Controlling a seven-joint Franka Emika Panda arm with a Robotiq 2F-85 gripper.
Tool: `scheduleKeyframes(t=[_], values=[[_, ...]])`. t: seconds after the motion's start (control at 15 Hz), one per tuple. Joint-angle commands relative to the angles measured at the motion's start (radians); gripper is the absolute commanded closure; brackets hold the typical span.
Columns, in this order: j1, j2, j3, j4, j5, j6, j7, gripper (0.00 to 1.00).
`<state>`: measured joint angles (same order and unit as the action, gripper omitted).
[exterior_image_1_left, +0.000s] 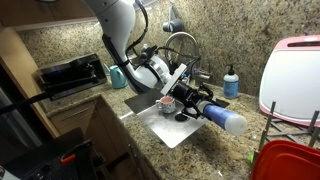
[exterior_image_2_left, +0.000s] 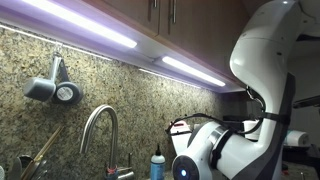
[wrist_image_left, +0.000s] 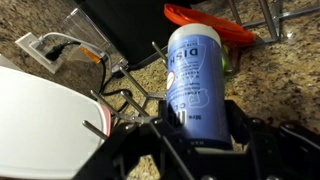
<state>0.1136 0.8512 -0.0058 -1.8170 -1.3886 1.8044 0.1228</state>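
The pincer (exterior_image_1_left: 205, 107) has a bottle (exterior_image_1_left: 228, 121) in its grip. The two jaws are squeezed in on the bottle's sides, one on each side, and they are not open any wider than the bottle. You can see this best in the wrist view, where the pincer (wrist_image_left: 200, 135) sits at the bottom and the bottle (wrist_image_left: 193, 75) sticks out away from it. The bottle is white with a blue label.

The bottle is up in the air, not on the counter (exterior_image_1_left: 215, 150). It lies on its side. It hangs between the tap (exterior_image_1_left: 182, 45) and the rack (exterior_image_1_left: 275, 125). A white board (exterior_image_1_left: 295, 70) stands behind the rack. In the wrist view a red lid (wrist_image_left: 205, 18) lies past the far end of the bottle. A small blue bottle (exterior_image_1_left: 231, 80) stands by the wall, well apart from the pincer.

I think the step in hand is carrying: the bottle is picked up and is not put down yet. The next move needs care. The grip must stay tight, because a bottle on its side can slip out. The rack's wires (wrist_image_left: 130, 95) are close, so the bottle should stay away from them. To stand on the counter, the bottle must be turned upright first.
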Motion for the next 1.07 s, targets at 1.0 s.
scheduleKeyframes(t=[1.0], values=[[0.035, 0.035, 0.028, 0.008, 0.002, -0.208, 0.018, 0.67]])
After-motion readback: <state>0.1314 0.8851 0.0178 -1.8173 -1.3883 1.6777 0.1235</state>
